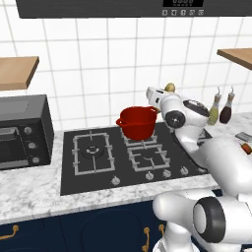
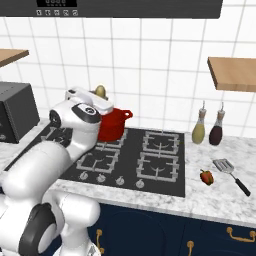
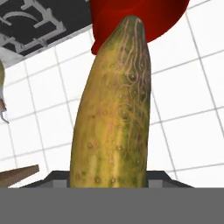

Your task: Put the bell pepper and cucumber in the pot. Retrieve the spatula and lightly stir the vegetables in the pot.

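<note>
Yellow-green cucumber (image 3: 114, 109) clamped in gripper (image 3: 113, 181) near red pot (image 2: 111, 125); right base view adds pepper (image 2: 206, 176) and spatula (image 2: 230, 173) right of pot.

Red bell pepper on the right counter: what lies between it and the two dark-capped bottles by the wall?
Nothing: in the right base view, only bare marbled countertop separates the small red bell pepper from the two dark-capped bottles.
</note>
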Motion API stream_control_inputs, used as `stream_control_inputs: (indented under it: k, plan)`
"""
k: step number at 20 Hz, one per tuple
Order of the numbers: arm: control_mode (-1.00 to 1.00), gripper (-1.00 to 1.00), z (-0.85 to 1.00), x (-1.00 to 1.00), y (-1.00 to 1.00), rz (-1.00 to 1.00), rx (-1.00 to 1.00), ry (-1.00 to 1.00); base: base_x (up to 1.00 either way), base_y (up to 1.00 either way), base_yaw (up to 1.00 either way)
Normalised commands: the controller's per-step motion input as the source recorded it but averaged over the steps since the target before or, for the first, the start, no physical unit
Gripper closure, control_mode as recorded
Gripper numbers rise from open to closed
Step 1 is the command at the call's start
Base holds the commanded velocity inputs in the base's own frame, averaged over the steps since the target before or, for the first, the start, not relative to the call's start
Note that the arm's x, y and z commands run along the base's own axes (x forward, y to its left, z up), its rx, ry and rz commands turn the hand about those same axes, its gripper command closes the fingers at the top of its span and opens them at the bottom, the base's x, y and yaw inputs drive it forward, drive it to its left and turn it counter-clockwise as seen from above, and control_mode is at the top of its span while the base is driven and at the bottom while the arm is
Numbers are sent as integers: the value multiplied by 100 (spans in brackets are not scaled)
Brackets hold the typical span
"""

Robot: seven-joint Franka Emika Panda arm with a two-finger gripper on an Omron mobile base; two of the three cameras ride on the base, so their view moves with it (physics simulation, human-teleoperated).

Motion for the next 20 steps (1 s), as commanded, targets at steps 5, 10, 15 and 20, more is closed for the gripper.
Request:
stream_control_inputs:
  k: [5,10,15,20]
  plan:
    - [-100,100,-4,41,30,0,-10,0,0,0,0]
    - [-100,100,-11,35,23,0,-3,0,0,0,0]
    - [-100,100,-13,30,19,0,-4,2,0,0,0]
    - [-100,100,-8,26,5,0,-8,10,0,0,0]
